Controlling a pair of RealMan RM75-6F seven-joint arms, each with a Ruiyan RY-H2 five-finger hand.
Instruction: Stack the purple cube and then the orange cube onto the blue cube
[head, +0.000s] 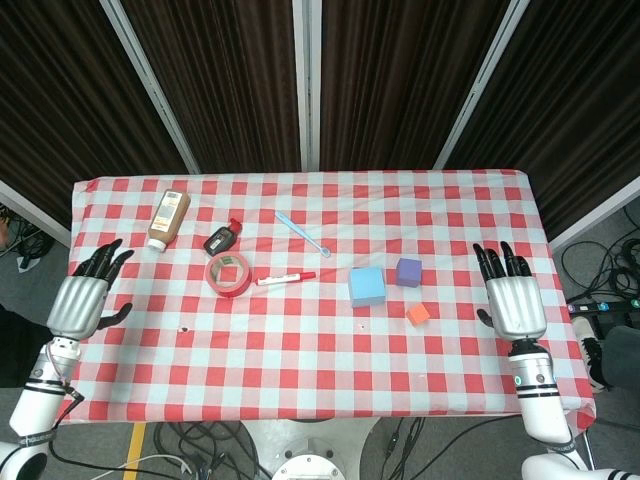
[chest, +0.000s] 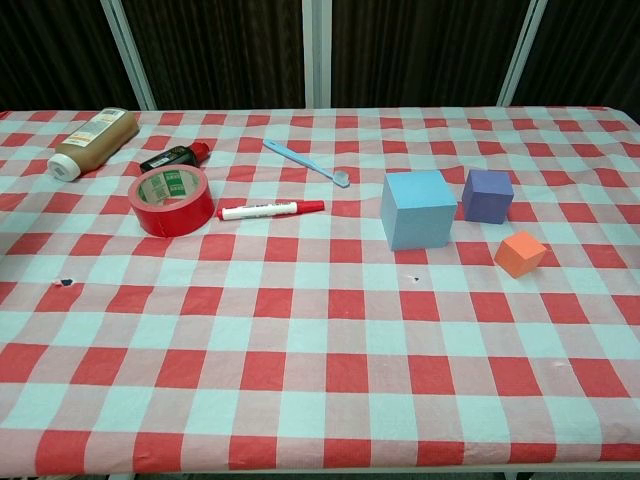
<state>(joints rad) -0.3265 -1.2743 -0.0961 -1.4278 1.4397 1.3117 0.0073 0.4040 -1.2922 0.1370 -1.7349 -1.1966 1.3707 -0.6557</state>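
The blue cube (head: 367, 286) (chest: 418, 208) stands right of the table's middle. The smaller purple cube (head: 407, 271) (chest: 487, 196) sits just to its right, apart from it. The small orange cube (head: 418, 315) (chest: 520, 254) lies nearer the front, right of the blue cube. My right hand (head: 513, 293) hovers at the table's right edge, palm down, fingers spread, holding nothing, well right of the cubes. My left hand (head: 85, 296) is at the left edge, fingers apart and empty. Neither hand shows in the chest view.
On the left half of the table lie a red tape roll (head: 229, 274) (chest: 173, 200), a red-capped marker (head: 285, 279) (chest: 270, 210), a brown bottle (head: 168, 219) (chest: 92, 142), a small dark bottle (head: 222, 238) (chest: 175, 157) and a light blue toothbrush (head: 301, 233) (chest: 306, 162).
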